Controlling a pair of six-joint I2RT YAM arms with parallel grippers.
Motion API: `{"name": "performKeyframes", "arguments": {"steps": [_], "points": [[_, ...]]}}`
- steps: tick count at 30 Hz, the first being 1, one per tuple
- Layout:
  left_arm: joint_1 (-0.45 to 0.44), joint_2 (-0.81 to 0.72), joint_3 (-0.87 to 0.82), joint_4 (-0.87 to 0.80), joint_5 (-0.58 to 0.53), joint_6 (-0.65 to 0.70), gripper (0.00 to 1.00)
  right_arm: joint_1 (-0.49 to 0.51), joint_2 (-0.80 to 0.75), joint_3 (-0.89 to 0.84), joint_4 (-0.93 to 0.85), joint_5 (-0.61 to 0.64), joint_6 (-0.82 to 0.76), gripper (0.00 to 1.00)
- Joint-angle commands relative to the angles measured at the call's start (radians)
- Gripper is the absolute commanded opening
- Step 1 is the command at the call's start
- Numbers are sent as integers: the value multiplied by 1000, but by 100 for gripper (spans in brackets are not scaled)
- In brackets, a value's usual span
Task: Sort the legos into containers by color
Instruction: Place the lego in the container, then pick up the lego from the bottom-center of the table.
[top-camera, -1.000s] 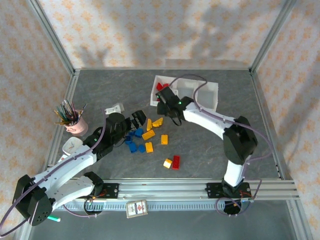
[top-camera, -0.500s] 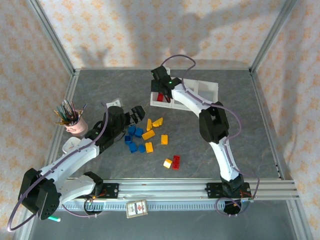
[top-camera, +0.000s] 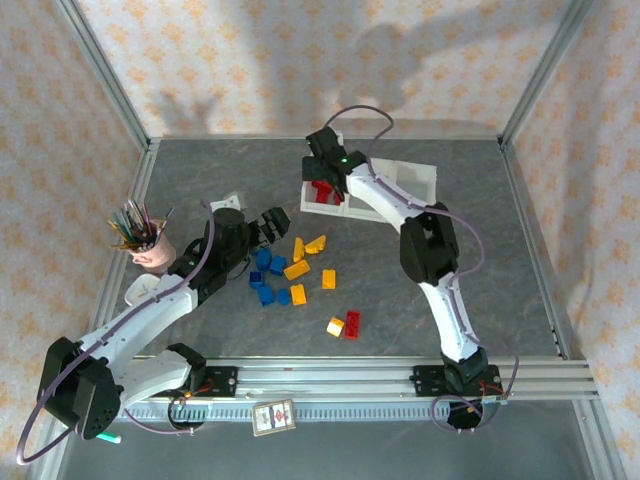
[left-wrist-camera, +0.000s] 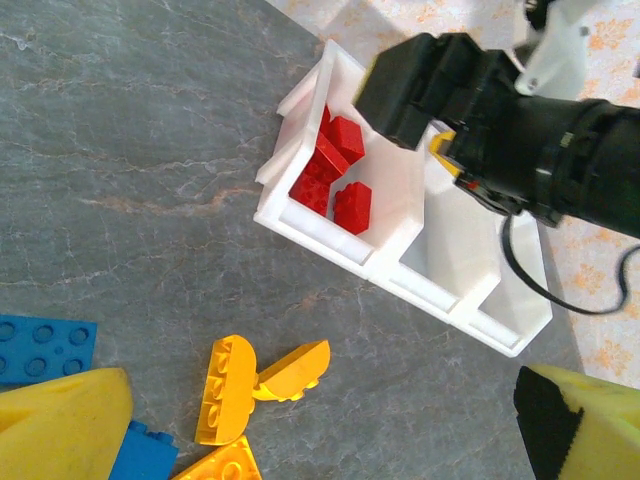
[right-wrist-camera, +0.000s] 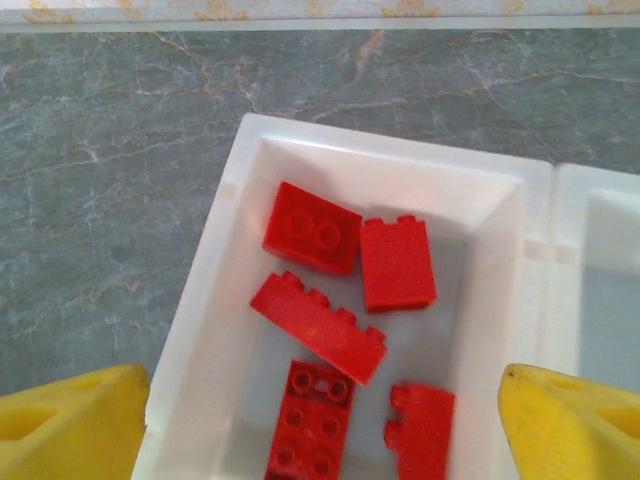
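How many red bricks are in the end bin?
5 red bricks in the bin: two far side, one central, two nearest the camera. Others may be cut off.

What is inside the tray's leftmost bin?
Five red bricks lie loose in the bin. Its near end runs off the right wrist view, so more there cannot be ruled out.

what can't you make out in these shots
- top external: right arm covers part of the tray, red bricks uncountable there
- right wrist: bottom edge cuts off two red bricks
- left wrist: right arm hides part of the middle compartment
- top external: card too small to read
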Motion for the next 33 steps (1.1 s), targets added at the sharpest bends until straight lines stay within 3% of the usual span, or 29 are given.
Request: {"name": "performKeyframes", "arguments": {"steps": [1, 11, 18, 26, 33], "points": [[8, -41, 35, -43, 7, 8, 99, 14, -188, -116, -11, -13, 22, 90], [-31, -147, -42, -109, 42, -36, 99, 61, -551, -631, -58, -38, 185, 88], [-158, -198, -125, -100, -20, -100, 99, 161, -756, -955, -119, -28, 371, 82], [-247, -199, -203, -42, -45, -182, 99, 316, -864, -1211, -101, -71, 591, 73], [-284, -166, -204, -34, -70, -196, 99, 415, -851, -1282, -26, -124, 700, 70]]}}
